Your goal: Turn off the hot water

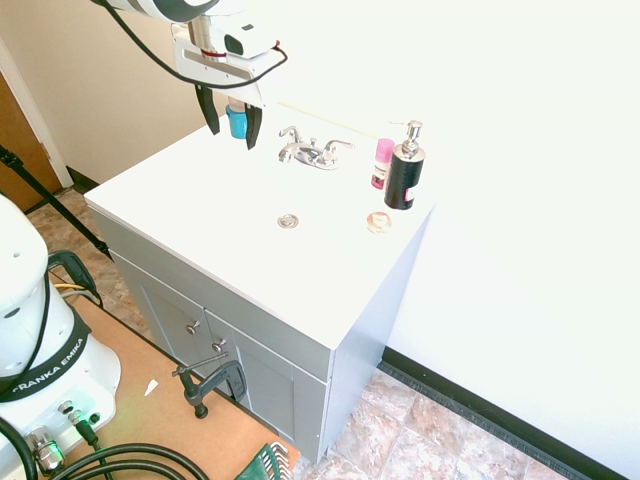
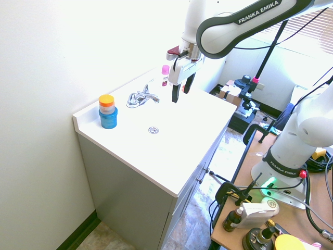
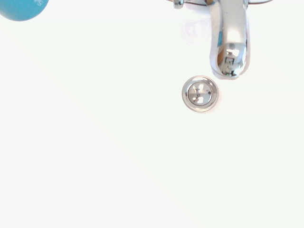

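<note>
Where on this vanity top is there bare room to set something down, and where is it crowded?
Bare: the front of the vanity top, between the drain and the front edge; also the patch between the drain and the blue container. Crowded: the back right corner, where the pink-capped bottle and black dispenser stand close beside the faucet.

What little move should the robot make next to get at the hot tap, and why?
Probably shift the open pincer sideways toward the left lever while staying high: in the first exterior view it hangs above the counter on the blue container's side of the faucet, apart from the lever.
</note>
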`<state>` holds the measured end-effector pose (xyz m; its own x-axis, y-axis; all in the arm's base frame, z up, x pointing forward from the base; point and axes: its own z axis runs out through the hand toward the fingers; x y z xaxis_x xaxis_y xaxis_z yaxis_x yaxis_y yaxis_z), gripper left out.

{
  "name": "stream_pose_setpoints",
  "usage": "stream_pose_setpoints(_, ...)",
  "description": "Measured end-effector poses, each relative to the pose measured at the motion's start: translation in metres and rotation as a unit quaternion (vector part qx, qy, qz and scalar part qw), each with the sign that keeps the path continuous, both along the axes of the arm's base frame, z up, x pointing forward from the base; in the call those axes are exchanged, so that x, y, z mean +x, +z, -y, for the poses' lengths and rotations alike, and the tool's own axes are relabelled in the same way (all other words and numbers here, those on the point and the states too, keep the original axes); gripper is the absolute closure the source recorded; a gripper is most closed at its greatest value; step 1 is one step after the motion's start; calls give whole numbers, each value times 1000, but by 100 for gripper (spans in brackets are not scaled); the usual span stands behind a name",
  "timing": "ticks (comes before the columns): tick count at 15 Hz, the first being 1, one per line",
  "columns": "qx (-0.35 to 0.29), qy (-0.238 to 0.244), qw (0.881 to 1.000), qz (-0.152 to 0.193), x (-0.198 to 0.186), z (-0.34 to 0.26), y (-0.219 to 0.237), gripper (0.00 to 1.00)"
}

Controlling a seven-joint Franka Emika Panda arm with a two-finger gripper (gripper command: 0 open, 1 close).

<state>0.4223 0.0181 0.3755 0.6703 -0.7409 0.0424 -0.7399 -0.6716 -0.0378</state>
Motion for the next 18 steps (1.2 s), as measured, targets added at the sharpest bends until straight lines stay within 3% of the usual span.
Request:
stream_pose_setpoints(2, -9, 0, 1000, 4, 2, 0, 2, 0)
stream_pose_setpoints(6, -75, -45, 995, 54, 39, -8, 26, 0)
stream_pose_setpoints(9, -101, -80, 988, 82, 58, -24, 12, 0)
stream_pose_setpoints(18, -173, -135, 968, 118, 125, -39, -29, 0)
